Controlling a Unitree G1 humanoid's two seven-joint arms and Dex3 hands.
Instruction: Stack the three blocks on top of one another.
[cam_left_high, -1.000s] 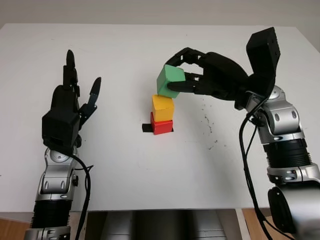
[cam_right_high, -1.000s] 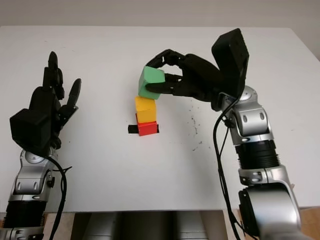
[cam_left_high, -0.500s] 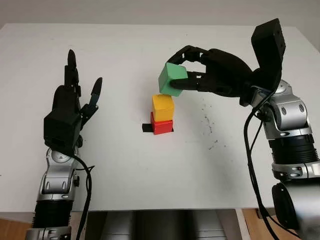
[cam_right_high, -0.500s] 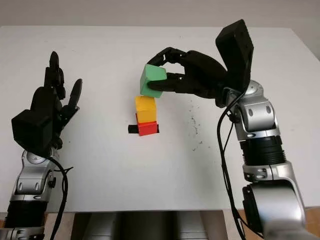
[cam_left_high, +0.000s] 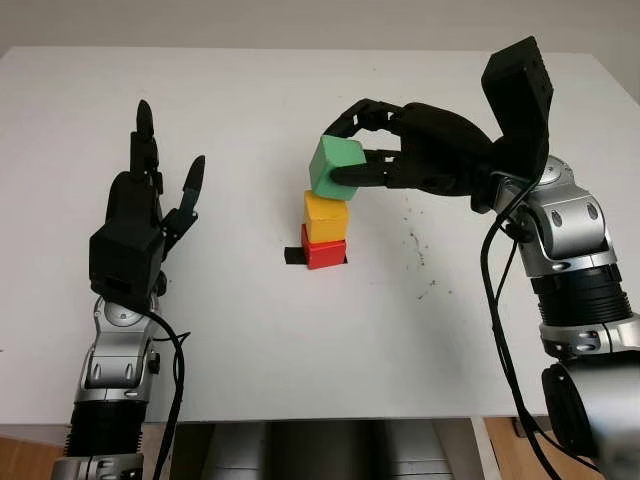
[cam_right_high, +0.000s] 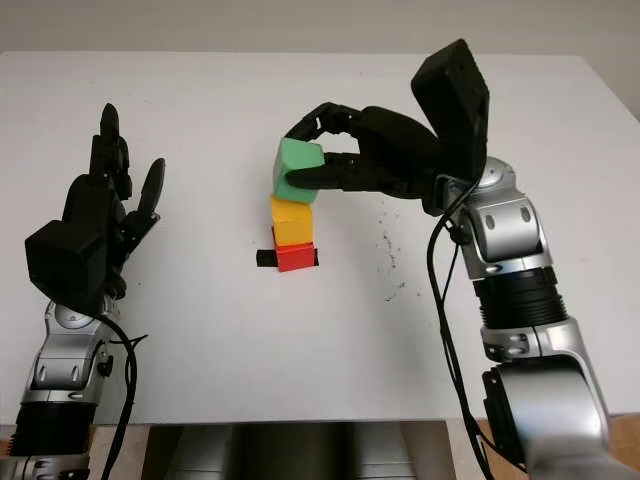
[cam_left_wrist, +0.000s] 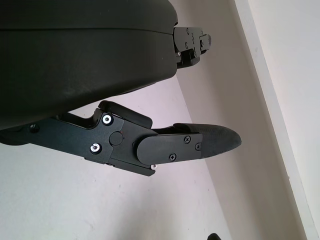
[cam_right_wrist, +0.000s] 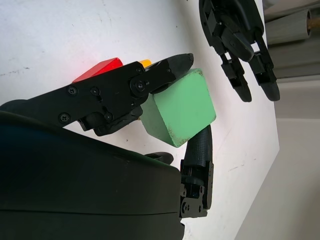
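Note:
A yellow block sits on a red block near the middle of the white table. My right hand is shut on a green block, gripping it between thumb and fingers. The green block hangs tilted just above the yellow block, slightly to its right, and I cannot tell whether they touch. In the right wrist view the green block is pinched between the fingers, with the red block below. My left hand is open, raised over the table's left side.
A small black marker lies on the table against the red block's left side. Faint dark specks mark the surface right of the stack. The table's front edge runs close to my arms.
My right hand has carried the green block a little left and down, closer to the top of the yellow block. The left hand has stayed where it was.

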